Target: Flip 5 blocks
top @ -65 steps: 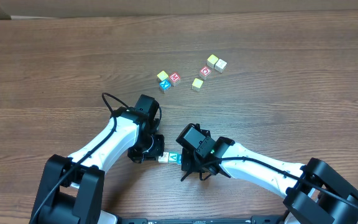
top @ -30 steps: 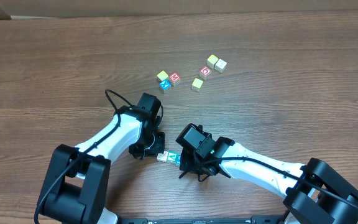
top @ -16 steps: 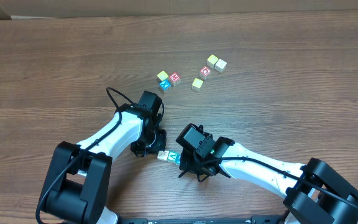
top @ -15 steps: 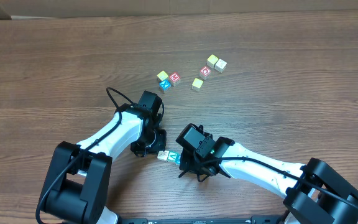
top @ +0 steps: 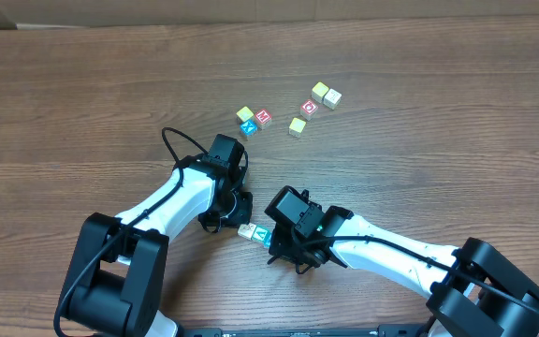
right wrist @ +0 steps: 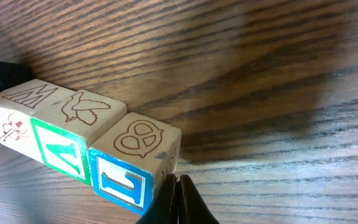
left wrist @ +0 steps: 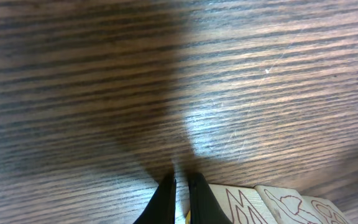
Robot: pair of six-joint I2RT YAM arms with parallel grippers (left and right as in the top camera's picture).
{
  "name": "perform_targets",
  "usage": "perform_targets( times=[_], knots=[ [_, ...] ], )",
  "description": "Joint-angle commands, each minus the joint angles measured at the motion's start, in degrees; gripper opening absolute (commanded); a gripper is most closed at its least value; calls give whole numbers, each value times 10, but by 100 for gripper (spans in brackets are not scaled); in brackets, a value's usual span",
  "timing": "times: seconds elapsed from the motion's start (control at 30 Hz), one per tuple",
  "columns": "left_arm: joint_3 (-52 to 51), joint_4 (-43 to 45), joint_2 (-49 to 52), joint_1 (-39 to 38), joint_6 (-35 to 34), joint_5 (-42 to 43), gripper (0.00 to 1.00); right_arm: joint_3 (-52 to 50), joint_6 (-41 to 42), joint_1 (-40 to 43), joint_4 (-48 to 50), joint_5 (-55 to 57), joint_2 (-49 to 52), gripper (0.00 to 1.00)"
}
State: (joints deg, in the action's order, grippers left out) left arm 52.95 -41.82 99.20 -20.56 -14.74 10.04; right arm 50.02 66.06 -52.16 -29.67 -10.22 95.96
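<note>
Three blocks lie in a tight row between my grippers: one with an M on its side, a green-framed V block [right wrist: 64,152] and a blue-framed block [right wrist: 126,180] with a pretzel on its side. From above, the row [top: 254,233] shows white and teal. My left gripper [left wrist: 180,180] is shut, its tips on the table at the M block's [left wrist: 241,204] end. My right gripper [right wrist: 178,182] is shut, its tips against the blue-framed block's outer end. Several more blocks lie farther back, among them a red M block [top: 263,117] and a yellow one [top: 297,125].
The far blocks form two loose clusters, one around a blue block [top: 248,128] and one around a red O block [top: 309,107]. Both arms reach in from the near edge of the wooden table [top: 82,103], the left arm's cable [top: 171,145] looping above it.
The left gripper has edged slightly forward. The row of three blocks has shifted a little away from the near edge. Both grippers stay shut.
</note>
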Motion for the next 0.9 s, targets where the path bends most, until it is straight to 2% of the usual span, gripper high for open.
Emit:
perform_targets(
  times=[0.0, 0.23, 0.87],
  knots=[
    [-7, 16, 36, -3, 24, -17, 4, -2, 26, 1, 0, -4, 4, 4],
    [-7, 21, 47, -3, 30, -24, 4, -2, 57, 1, -4, -6, 4, 4],
    [-7, 19, 87, -3, 32, -35, 4, -2, 75, 1, -3, -4, 21, 4]
  ],
)
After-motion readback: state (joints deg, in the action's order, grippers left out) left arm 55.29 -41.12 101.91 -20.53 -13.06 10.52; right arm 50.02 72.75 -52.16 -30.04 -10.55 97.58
